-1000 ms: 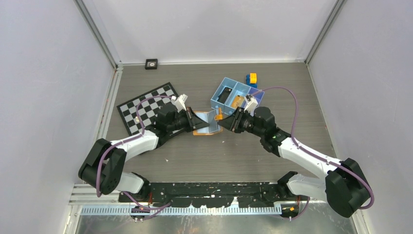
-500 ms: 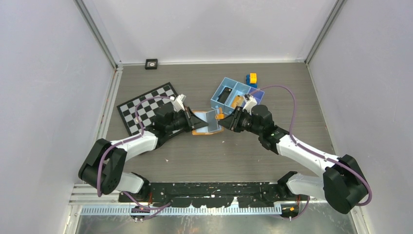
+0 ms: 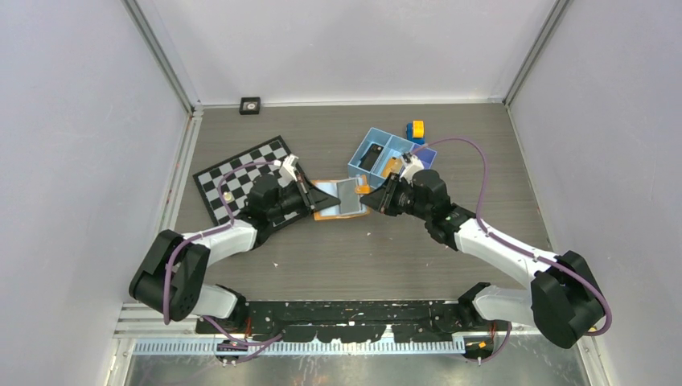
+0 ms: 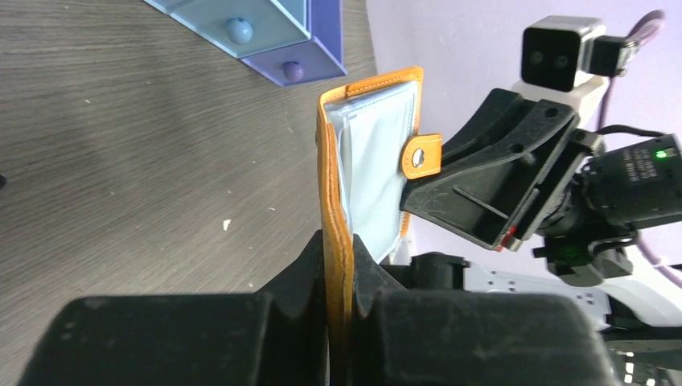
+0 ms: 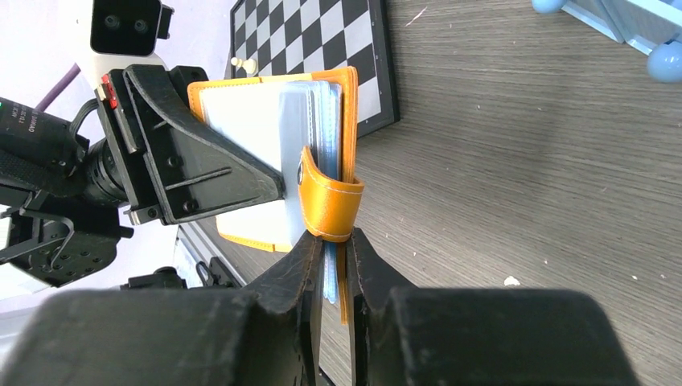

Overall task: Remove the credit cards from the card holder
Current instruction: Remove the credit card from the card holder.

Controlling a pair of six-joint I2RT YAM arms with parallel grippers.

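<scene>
From above, the card holder (image 3: pixel 344 199) is held above the middle of the table (image 3: pixel 362 257), spread open between the two arms. Its covers are orange and its grey, clear sleeves face up. The left gripper (image 3: pixel 328 201) is clenched on its left cover, and the right gripper (image 3: pixel 374 197) grasps its right edge. The holder is clear of the table. The table is dark grey wood grain, boxed in by pale walls. A checkerboard mat (image 3: pixel 233 173) lies to the left and a blue tray (image 3: pixel 360 149) just beyond the holder to the right. A yellow-and-blue block (image 3: pixel 416 130) stands beside the tray's far side, and a small black square (image 3: pixel 250 104) lies at the far edge.

In the left wrist view, the left gripper (image 4: pixel 338 253) is shut tight on the orange cover of the card holder (image 4: pixel 374 153). The stitched edge runs straight out from the fingers, and the sleeves and a small round-snapped tab show beside it. The right gripper's (image 4: pixel 418 205) black fingers meet the holder's other side. The blue tray (image 4: pixel 241 16) shows at the top.

In the right wrist view, the right gripper (image 5: pixel 331 245) pinches the card holder (image 5: pixel 241 129) at its edge, where the orange tab loops over. The stacked sleeves fan behind it, and the left gripper (image 5: pixel 277 185) clamps the opposite cover. The checkerboard mat (image 5: pixel 322 48) lies beyond.
</scene>
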